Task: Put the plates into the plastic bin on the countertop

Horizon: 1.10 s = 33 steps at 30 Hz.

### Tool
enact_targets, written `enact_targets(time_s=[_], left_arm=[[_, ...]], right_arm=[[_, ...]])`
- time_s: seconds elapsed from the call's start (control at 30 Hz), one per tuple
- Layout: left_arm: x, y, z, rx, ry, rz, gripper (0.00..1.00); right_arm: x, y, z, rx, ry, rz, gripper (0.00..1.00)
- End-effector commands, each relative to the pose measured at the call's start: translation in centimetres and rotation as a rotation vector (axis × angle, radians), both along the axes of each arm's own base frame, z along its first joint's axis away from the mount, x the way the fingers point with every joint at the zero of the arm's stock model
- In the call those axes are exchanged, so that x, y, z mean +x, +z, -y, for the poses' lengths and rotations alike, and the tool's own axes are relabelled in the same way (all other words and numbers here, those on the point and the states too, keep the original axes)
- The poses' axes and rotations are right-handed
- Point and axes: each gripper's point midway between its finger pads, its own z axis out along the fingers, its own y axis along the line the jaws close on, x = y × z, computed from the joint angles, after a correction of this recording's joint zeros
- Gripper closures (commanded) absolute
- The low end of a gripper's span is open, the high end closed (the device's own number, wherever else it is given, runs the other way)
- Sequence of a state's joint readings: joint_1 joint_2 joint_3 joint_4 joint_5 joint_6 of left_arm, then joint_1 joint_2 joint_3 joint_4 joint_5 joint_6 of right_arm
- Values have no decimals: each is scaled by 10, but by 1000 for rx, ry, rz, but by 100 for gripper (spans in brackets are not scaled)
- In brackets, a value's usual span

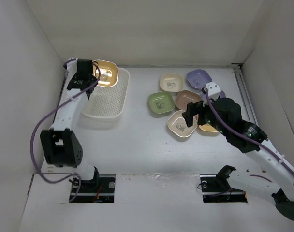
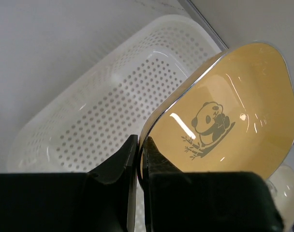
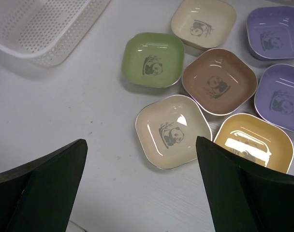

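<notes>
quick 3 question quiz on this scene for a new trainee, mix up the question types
1. True or false: the left gripper is shut on the rim of a yellow-orange plate, holding it above the plastic bin.
2. How many plates lie on the countertop, outside the bin? A: five. B: seven. C: nine.
3. Fill in the blank: the right gripper is open, hovering over the ___ plate.

Key
1. True.
2. B.
3. Beige: the beige plate lies between its fingers in the right wrist view.
</notes>
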State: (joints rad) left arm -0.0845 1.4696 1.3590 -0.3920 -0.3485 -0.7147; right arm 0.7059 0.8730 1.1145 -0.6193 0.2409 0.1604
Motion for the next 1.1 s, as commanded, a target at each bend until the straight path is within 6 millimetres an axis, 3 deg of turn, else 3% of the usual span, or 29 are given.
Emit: enact_targets(time_s=[0.0,0.03,0.13,0.17,0.23,0.33,0.4,0.43,0.47,0.5,0.53,0.57,0.6,0.67,0.73,0.77,0.83,0.87,0.9,0.97,1.0,1.07], left_arm=[[54,-2,-7,26,-76,30,100],[73,-23,-2,3,-131,-6,100],[90,-58,-14,-2,-107,-76,100],[94,-78,-22,-19,-90,-113,100],[105,-86,-25,-47,-105,-92,100],[106,-114,-21,-67,-121,-152,100],[107,-114,-14,-98,-145,-148,100],[107,-114,-8,-97,-158,-149,94],[104,-111,-8,-97,-158,-146,82],[104,-105,-3,-84,-159,-135,42],[103,-87,2,-71,-164,-100,22],[102,-79,2,-69,-164,-80,12],[101,-67,2,-67,-165,-57,2],[96,-34,7,-75,-190,25,0],[90,-17,11,-62,-208,62,0],[84,6,28,-59,-241,106,0],[78,19,51,-41,-291,135,0],[73,19,87,-27,-359,132,0],[67,20,109,-20,-394,122,0],[67,4,148,32,-417,65,0],[57,-7,188,38,-469,31,0],[46,-35,217,22,-484,-58,0]], right_arm=[[4,18,-14,67,52,65,0],[4,14,-14,62,52,58,0],[3,10,-15,58,61,49,0],[2,5,-17,55,72,38,0],[3,7,-18,60,72,45,0],[0,2,-21,64,87,30,0],[0,2,-21,64,87,30,0],[0,2,-21,64,87,30,0],[0,2,-21,64,87,30,0],[0,2,-21,64,87,30,0],[0,2,-21,64,87,30,0],[0,2,-21,64,87,30,0],[0,2,-21,64,87,30,0],[1,2,-20,62,78,32,0],[1,2,-20,62,78,32,0],[1,2,-20,62,78,32,0],[2,2,-18,58,67,35,0],[3,2,-17,56,58,37,0],[3,2,-17,56,58,37,0],[5,2,-14,51,39,42,0],[5,2,-14,51,39,42,0],[5,2,-13,61,23,38,0]])
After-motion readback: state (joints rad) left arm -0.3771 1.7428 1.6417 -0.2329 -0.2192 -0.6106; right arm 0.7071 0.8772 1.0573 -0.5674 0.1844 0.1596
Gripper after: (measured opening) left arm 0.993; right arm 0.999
